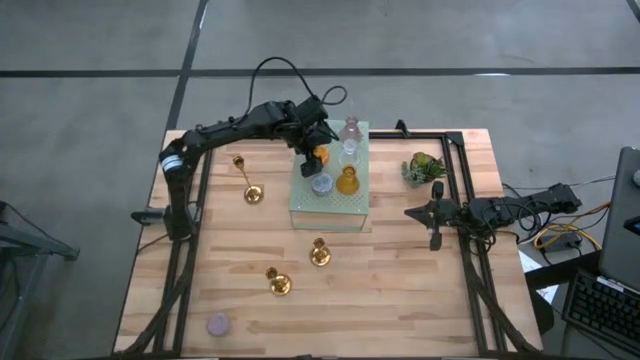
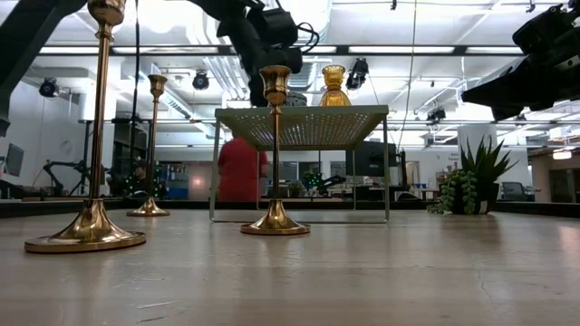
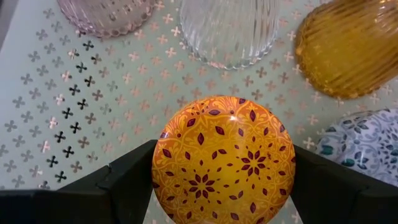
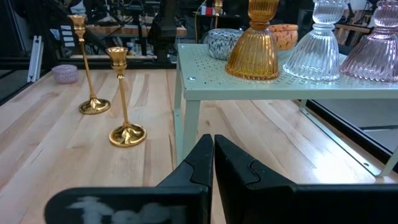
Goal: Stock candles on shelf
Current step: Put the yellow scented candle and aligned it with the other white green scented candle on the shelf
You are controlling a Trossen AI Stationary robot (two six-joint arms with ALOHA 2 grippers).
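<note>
The mint-green shelf (image 1: 330,212) stands at the table's middle, toward its far edge. On its mesh top (image 3: 74,93) stand a mauve-pink glass candle (image 3: 106,14) holder, a clear one (image 3: 229,31), an amber one (image 3: 348,50) and a pale blue patterned candle (image 3: 360,146). My left gripper (image 1: 318,150) is over the shelf's far left part, shut on the orange patterned candle (image 3: 224,158). A lilac candle (image 1: 218,324) lies on the table's near left. My right gripper (image 1: 436,222) is shut and empty, right of the shelf. My left gripper pinches the orange candle by its two opposite round sides (image 3: 160,168) between its two fingers (image 3: 127,180), coming from above and pointing down. The candle is upright, top up, over the mesh top. Whether its base rests on the shelf I cannot tell.
Three brass candlesticks (image 1: 252,192) (image 1: 320,254) (image 1: 279,284) stand on the table left of and in front of the shelf. A small green plant (image 1: 424,167) stands right of the shelf. A black metal frame (image 1: 455,140) runs along the table's edges. A person in red (image 2: 241,168) shows beyond the table.
</note>
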